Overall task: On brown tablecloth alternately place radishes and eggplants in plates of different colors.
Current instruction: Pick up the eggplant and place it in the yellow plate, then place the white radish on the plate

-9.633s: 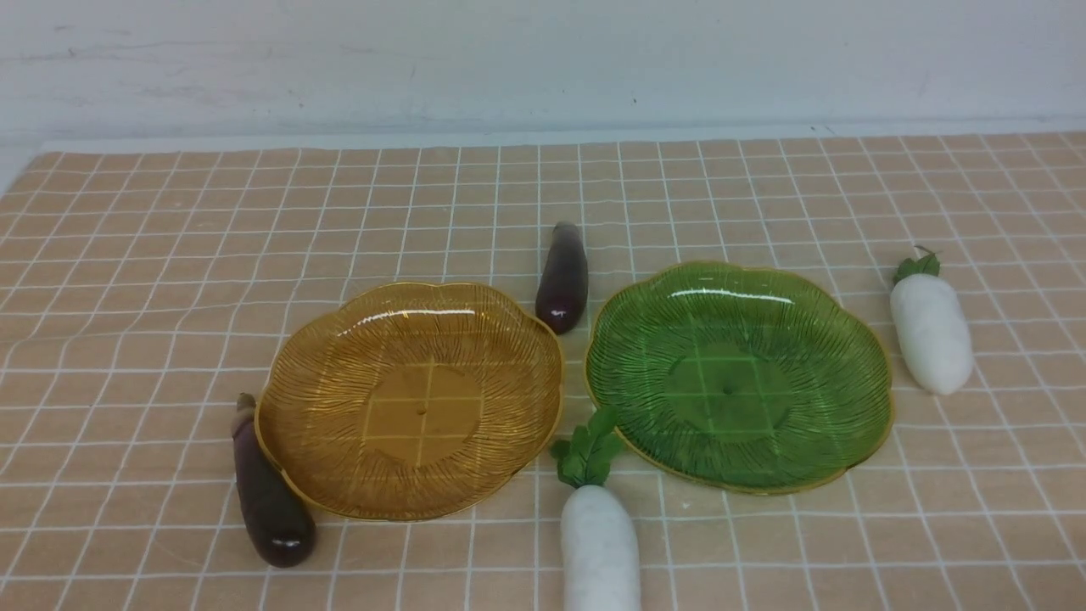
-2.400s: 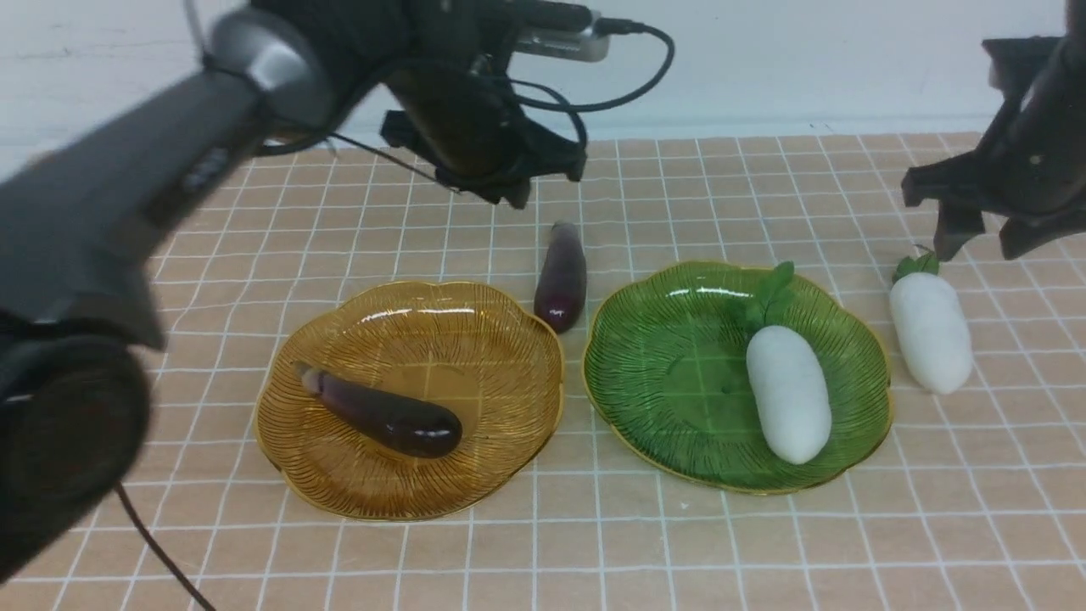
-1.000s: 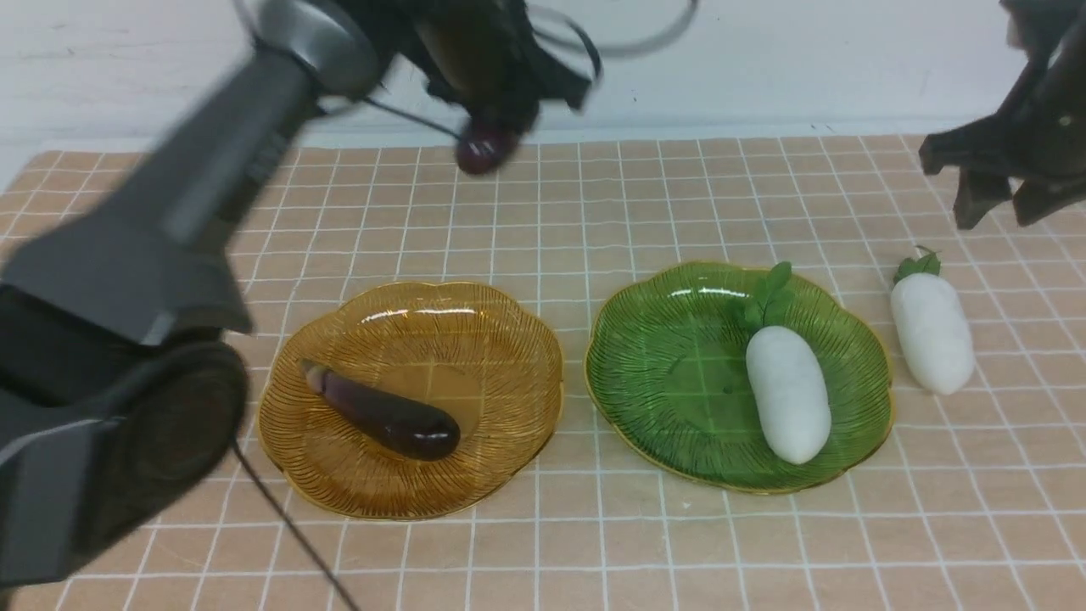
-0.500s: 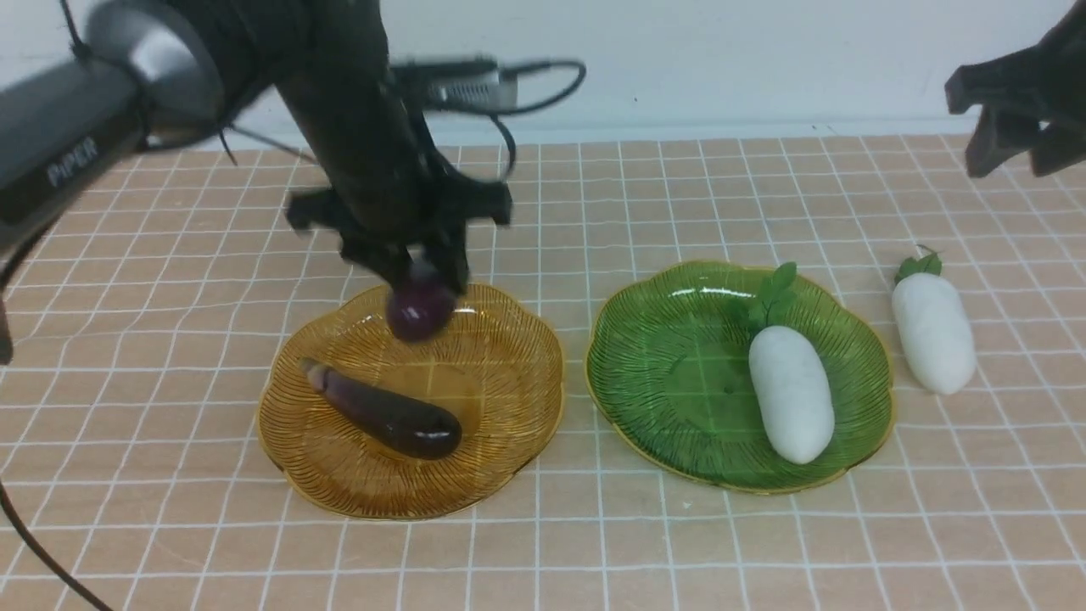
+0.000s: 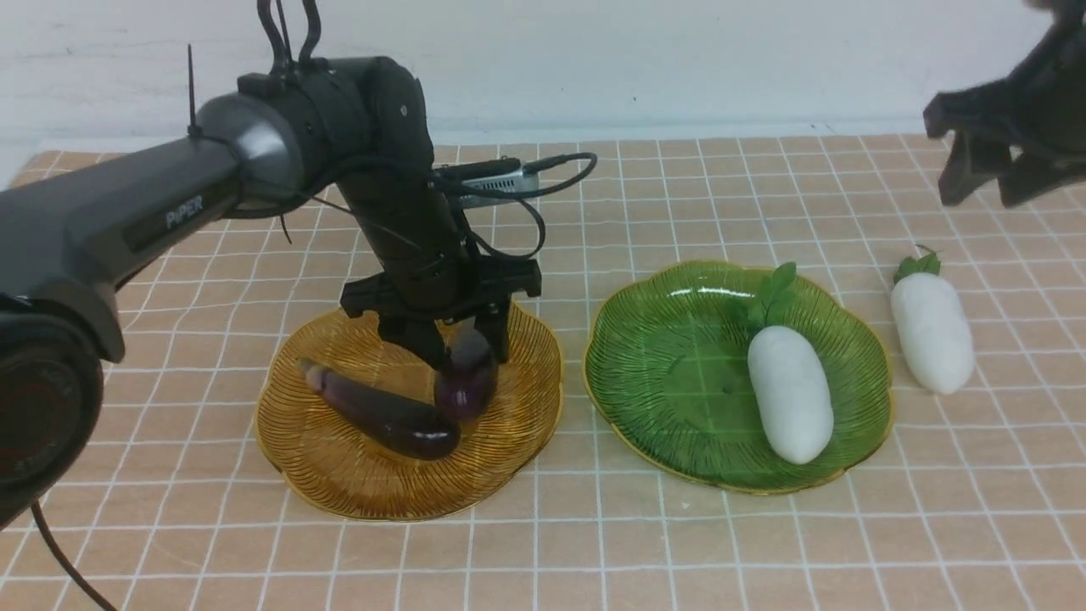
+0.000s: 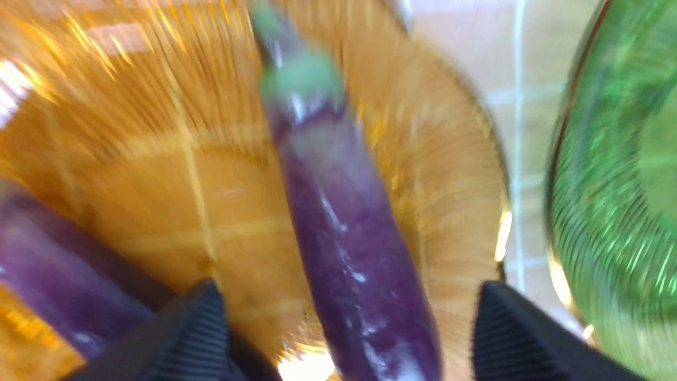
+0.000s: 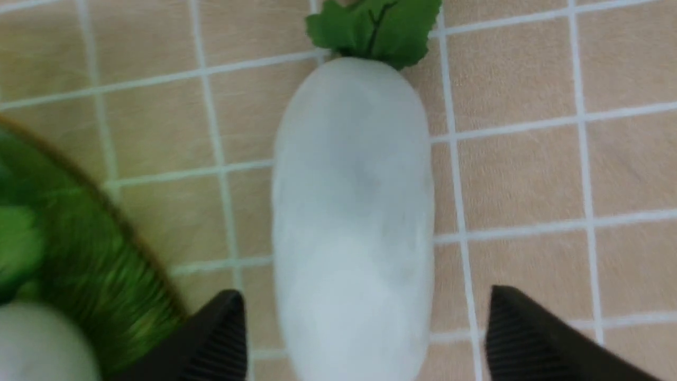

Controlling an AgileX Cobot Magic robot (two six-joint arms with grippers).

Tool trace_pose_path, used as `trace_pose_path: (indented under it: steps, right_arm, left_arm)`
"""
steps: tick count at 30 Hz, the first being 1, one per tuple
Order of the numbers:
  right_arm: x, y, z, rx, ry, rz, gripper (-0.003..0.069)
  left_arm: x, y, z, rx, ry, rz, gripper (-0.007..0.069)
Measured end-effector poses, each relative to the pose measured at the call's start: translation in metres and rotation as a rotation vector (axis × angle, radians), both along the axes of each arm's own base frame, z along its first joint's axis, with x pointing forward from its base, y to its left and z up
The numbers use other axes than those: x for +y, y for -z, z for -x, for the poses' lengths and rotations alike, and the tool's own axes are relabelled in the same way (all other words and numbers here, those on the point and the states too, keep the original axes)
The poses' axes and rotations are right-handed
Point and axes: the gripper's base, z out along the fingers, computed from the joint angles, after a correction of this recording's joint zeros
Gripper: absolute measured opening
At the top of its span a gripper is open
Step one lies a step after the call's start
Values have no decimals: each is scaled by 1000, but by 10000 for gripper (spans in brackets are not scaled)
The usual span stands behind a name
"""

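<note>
— How did the left arm [image 5: 127, 212] stand?
— Bent down over the amber plate [image 5: 526, 399], the left gripper [image 5: 462, 346] released around the second eggplant [image 5: 465, 386], which rested there against the first eggplant [image 5: 382, 412].
— And the wrist views?
— The left showed gaps beside that eggplant. The right showed the right gripper [image 5: 988, 187] spread above the radish [image 7: 351, 211] on the brown tablecloth [image 7: 529, 174].

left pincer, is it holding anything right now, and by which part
Nothing: the left pincer stands open, its fingers clear of the eggplant between them in the amber plate.

Seemingly a lab: gridded brown tablecloth [image 5: 679, 543] against bare white wall [image 5: 679, 68].
</note>
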Motion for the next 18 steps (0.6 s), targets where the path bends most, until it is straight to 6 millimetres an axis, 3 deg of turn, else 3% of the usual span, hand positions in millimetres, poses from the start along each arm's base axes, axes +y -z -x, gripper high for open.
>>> trace_pose_path:
  steps: [3,7,10,11,14,18]
  right_arm:
    - [1,29,-12,-4,1,6,634]
    - [1,54,-20,2,4,7,620]
    - [1,58,-21,9,4,8,486]
    - [0,56,-21,9,2,15,472]
    - [-2,44,-26,5,3,35,484]
    - [-3,18,-27,9,27,24,484]
  left_arm:
    - [2,-21,-2,-79,28,-11,401]
    - [6,-52,8,-152,65,-7,108]
    - [10,-77,19,-212,79,7,24]
    - [12,-86,24,-230,81,12,14]
    - [20,-115,46,-290,85,23,-2]
    - [32,-136,72,-331,85,15,-4]
